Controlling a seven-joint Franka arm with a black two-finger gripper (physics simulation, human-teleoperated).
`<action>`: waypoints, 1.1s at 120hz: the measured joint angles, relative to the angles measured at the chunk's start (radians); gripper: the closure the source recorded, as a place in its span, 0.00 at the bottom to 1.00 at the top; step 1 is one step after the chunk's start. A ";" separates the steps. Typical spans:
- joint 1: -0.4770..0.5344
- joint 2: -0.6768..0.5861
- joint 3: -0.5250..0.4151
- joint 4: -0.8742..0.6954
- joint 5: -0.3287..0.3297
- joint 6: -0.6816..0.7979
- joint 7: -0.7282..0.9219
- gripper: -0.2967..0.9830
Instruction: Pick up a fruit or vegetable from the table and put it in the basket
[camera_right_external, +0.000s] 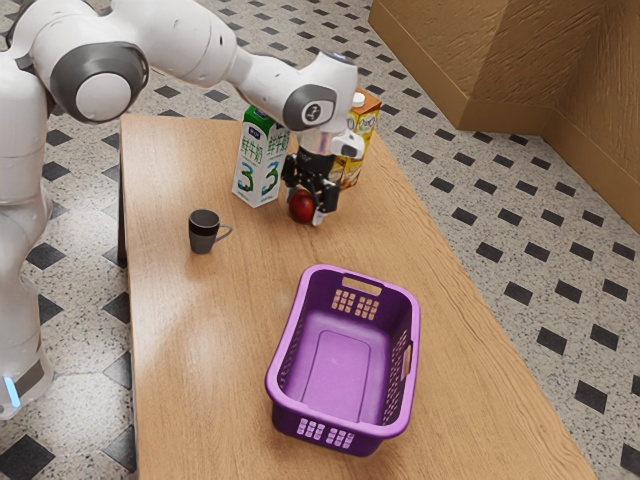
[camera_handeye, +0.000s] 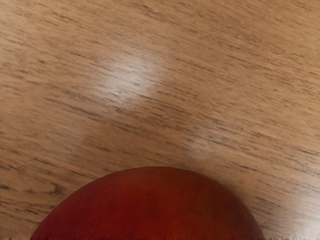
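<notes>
Wood bench (camera_right_external: 190, 360), light brown grain. Purple basket (camera_right_external: 343, 427) on it, upright, nothing inside. Green-white milk carton (camera_right_external: 257, 165), upright, just beside end effector (camera_right_external: 304, 211) at exterior view's left; orange-yellow carton (camera_right_external: 369, 124) behind it, partly hidden. Dark mug (camera_right_external: 204, 234), upright, handle toward exterior view's right. Red fruit (camera_right_external: 301, 206) outside basket, gripped between both fingers of end effector; wrist view: rounded red top against wood.
</notes>
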 joint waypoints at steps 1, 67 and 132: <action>0.000 0.000 0.000 0.000 0.000 -0.001 0.000 0.23; -0.196 -0.083 0.003 0.172 0.074 -0.100 -0.019 0.47; -0.199 0.108 -0.230 0.420 0.025 -0.213 -0.070 0.49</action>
